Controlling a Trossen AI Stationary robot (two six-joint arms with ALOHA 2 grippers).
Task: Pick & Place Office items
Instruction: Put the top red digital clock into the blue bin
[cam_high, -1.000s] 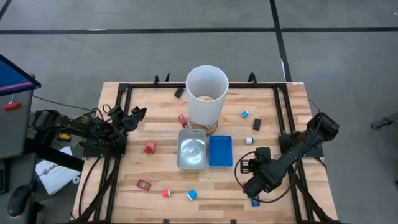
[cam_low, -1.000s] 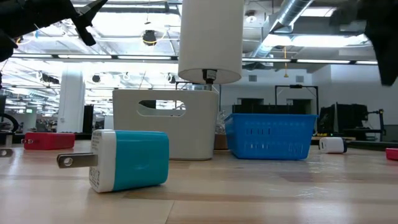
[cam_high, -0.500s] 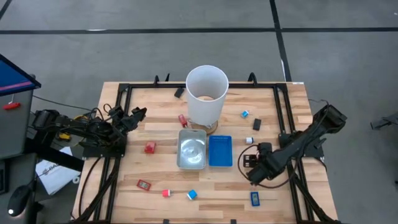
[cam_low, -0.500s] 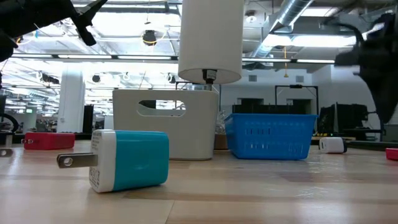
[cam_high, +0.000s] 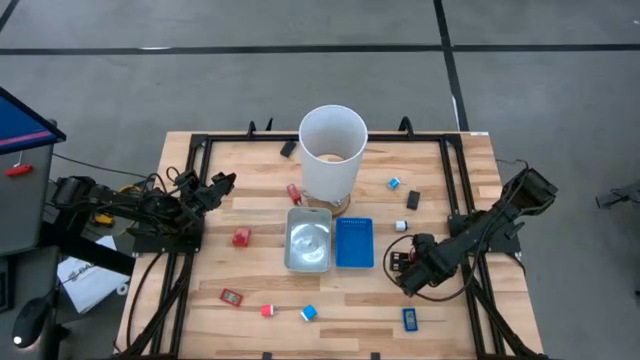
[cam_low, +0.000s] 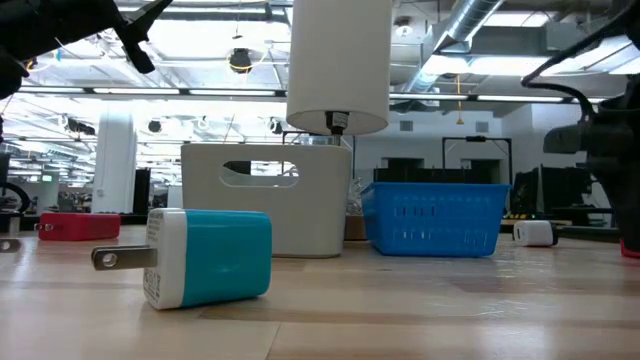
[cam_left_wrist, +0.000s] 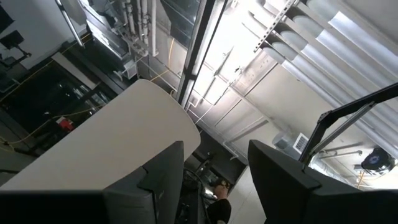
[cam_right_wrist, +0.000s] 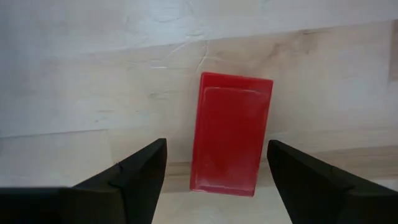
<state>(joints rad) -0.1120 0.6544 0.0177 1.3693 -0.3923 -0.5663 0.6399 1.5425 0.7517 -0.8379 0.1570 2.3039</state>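
My right gripper is open and points down at a red block lying flat on the wood. Its fingers stand on either side of the block without touching it. From the high view the gripper hides this block. Other small pieces lie scattered: red ones, a blue-and-white plug, a blue piece, a white one and a black one. My left gripper waits open at the table's left side, raised and pointing upward.
The tall white lamp stands at the far middle. The silvery tray and the blue tray lie side by side in front of it, just left of my right gripper. A black frame runs around the tabletop.
My right gripper has moved from over the blue piece near the table's near edge toward the far edge, and has come down lower over the red block. The blue piece lies uncovered where it was. The left arm has kept still.
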